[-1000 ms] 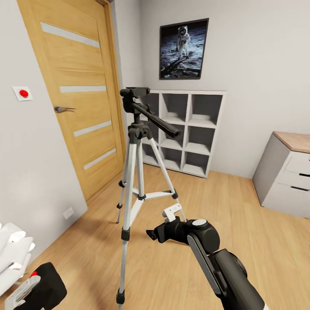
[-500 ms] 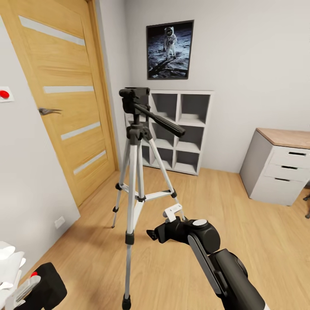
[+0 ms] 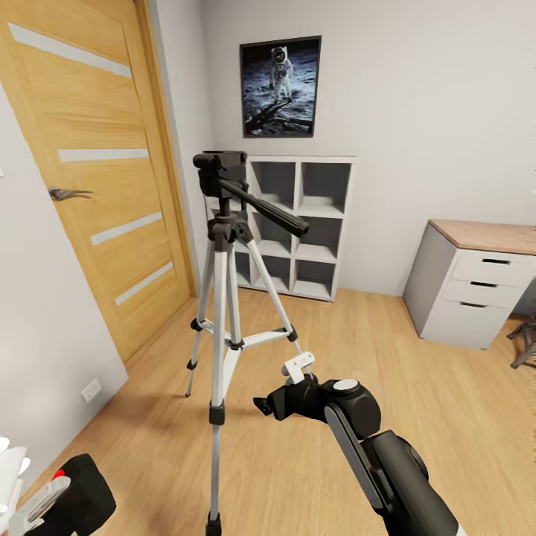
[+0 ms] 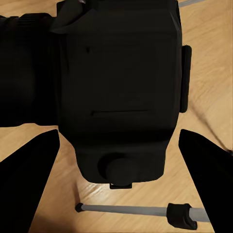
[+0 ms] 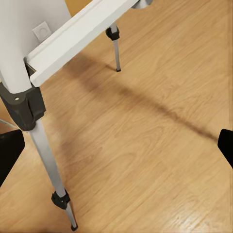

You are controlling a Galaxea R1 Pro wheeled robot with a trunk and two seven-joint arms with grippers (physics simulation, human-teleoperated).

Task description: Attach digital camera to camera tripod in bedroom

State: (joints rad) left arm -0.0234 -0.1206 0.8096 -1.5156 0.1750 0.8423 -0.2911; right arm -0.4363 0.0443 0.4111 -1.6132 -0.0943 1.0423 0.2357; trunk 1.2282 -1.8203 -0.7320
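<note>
Nearest to us, our left gripper [image 3: 37,500] sits low at the near left of the head view with the digital camera [image 3: 80,487] between its fingers; the left wrist view shows the black body [image 4: 119,87] sitting between the two dark fingers, so we judge it gripped. Our right gripper [image 3: 286,387] hangs ahead of us, near the tripod's legs. In the right wrist view its fingers stand wide apart with bare wood floor [image 5: 155,145] between them, holding nothing.

Just beyond stands the camera tripod [image 3: 223,298], upright on its three spread legs, black head [image 3: 216,167] on top with the long handle slanting down to the right. Its head is bare.

Farther off are the white cube shelf [image 3: 301,223], the astronaut poster [image 3: 281,87], the wooden door [image 3: 97,171] and a grey drawer unit [image 3: 476,290].

We judge the pickup done and the tripod reached. Lifting the camera up to the head and seating it is left.
</note>
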